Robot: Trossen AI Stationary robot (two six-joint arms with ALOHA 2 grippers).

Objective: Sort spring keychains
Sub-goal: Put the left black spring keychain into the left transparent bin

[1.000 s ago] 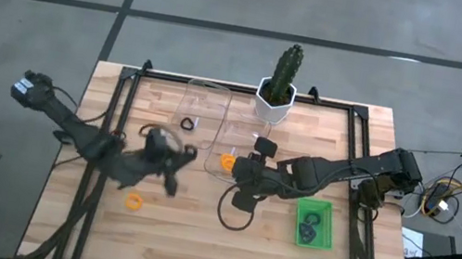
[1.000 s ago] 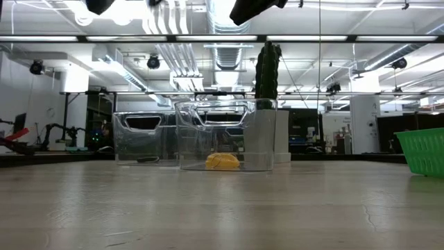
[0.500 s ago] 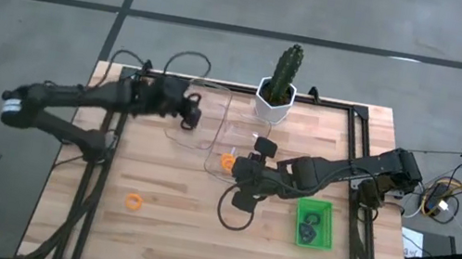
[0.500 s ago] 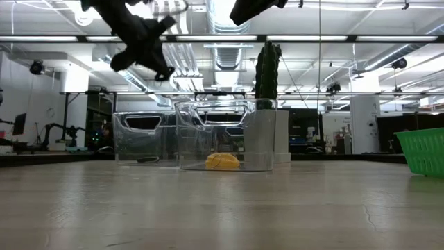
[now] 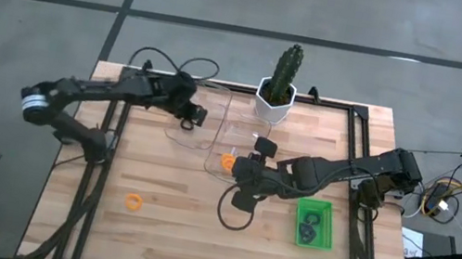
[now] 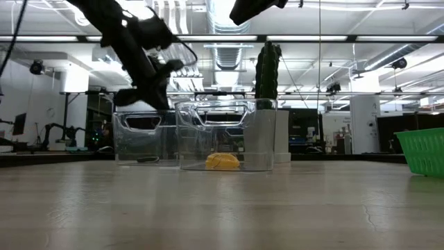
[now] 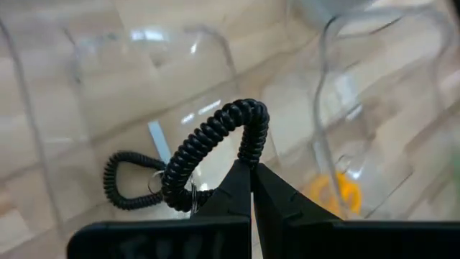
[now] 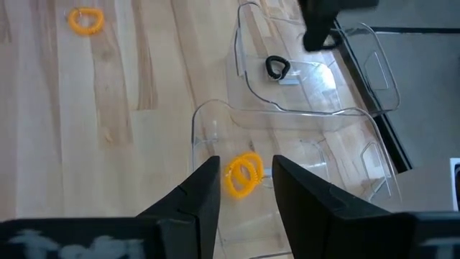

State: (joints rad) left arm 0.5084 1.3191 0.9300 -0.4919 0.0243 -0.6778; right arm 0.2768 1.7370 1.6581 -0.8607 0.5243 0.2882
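Low view: cactus (image 6: 266, 69) stands behind clear bins (image 6: 225, 135).

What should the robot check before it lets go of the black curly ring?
1. Left claw shut on the black keychain: ok.
2. Claw above the clear bin that already holds a black ring: ok.
3. Ring free of the bin's wall: cannot tell.
4. Right claw out of the way, over the other bin with the orange ring: ok.
5. Orange ring waiting on the table: ok.
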